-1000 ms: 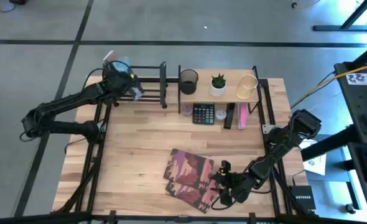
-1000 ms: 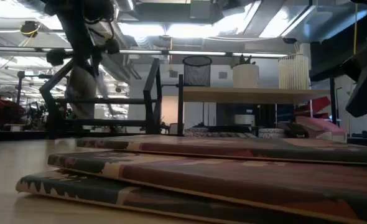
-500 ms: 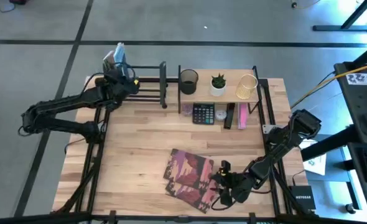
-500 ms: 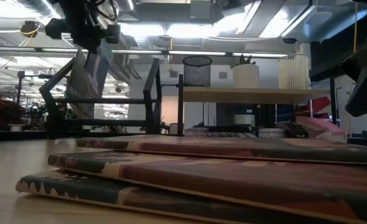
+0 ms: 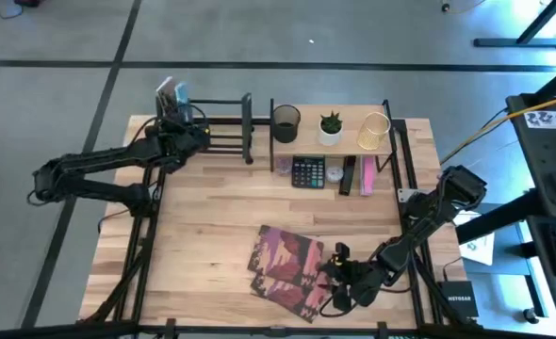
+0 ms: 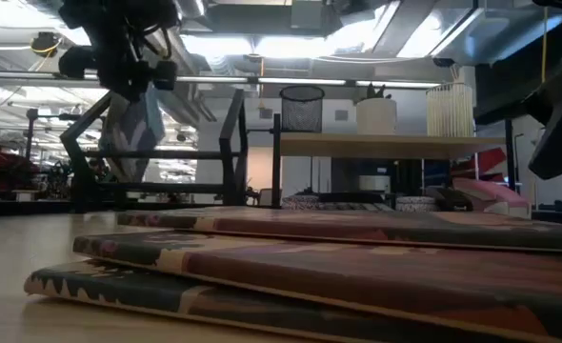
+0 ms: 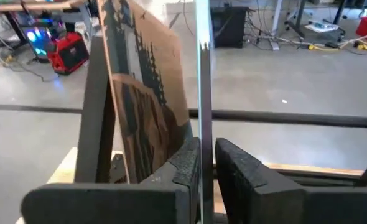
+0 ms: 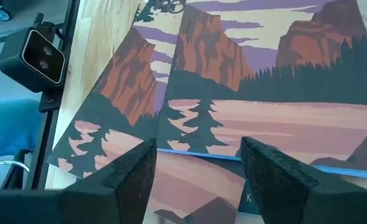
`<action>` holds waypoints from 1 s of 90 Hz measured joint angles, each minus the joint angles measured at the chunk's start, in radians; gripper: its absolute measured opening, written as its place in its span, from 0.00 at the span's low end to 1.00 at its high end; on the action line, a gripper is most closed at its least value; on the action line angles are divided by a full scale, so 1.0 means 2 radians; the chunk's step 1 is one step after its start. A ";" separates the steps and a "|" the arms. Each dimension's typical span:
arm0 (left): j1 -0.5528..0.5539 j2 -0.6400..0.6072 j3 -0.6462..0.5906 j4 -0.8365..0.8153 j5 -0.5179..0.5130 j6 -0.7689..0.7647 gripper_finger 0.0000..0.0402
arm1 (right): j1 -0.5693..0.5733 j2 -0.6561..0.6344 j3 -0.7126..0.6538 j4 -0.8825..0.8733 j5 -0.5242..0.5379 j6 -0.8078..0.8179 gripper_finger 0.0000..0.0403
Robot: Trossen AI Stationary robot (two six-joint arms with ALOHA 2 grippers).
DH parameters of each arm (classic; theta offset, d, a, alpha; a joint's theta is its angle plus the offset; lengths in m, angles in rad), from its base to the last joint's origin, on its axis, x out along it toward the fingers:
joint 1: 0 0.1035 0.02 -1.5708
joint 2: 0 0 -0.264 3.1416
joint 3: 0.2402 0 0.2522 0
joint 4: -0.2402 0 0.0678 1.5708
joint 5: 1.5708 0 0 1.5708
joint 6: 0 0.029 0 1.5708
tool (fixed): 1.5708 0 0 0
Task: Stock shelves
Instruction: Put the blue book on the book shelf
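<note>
The black metal-bar book rack (image 5: 223, 127) stands at the far left, next to the light-wood board shelf (image 5: 335, 141). A thin booklet with a forest picture (image 5: 171, 94) (image 7: 146, 93) stands on edge at the rack's left end, tilted against the end upright (image 7: 95, 112). My left gripper (image 7: 207, 146) (image 6: 129, 81) is just above it, shut on a thin sheet that I see edge-on. Several like booklets (image 5: 287, 264) lie flat in a stack at the near middle. My right gripper (image 8: 199, 168) (image 5: 339, 282) hovers open over the stack's near right corner. My left gripper pinches a thin upright sheet (image 7: 203, 118) between its two fingers. Whether it is the forest booklet's cover or another booklet, I cannot tell. The fingers slant down from the near side and lie along the sheet's plane. The booklet stands beside them in the rack (image 6: 133, 133).
On the board shelf stand a black mesh cup (image 5: 286, 122), a small potted plant (image 5: 331, 126) and a gold wire basket (image 5: 375, 131). Under it lie a calculator (image 5: 308, 172) and pink items (image 5: 367, 176). Bare tabletop (image 5: 212, 217) lies between rack and stack.
My left gripper has gone down toward the rack's left end, still shut. The booklet still stands on edge between the rack's bars. The stack of booklets has not moved.
</note>
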 joint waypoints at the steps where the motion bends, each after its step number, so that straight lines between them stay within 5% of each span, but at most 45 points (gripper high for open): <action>1: 0.001 0.000 0.000 0.000 0.003 0.000 0.09 | 0.000 0.000 0.000 0.000 0.000 0.002 0.54; 39: 0.019 -0.008 0.000 0.000 0.038 0.011 0.26 | 0.001 0.000 0.000 0.013 -0.005 0.007 0.54; 90: 0.052 -0.011 0.028 0.000 0.096 0.055 0.20 | 0.001 0.000 0.000 0.013 0.000 0.003 0.54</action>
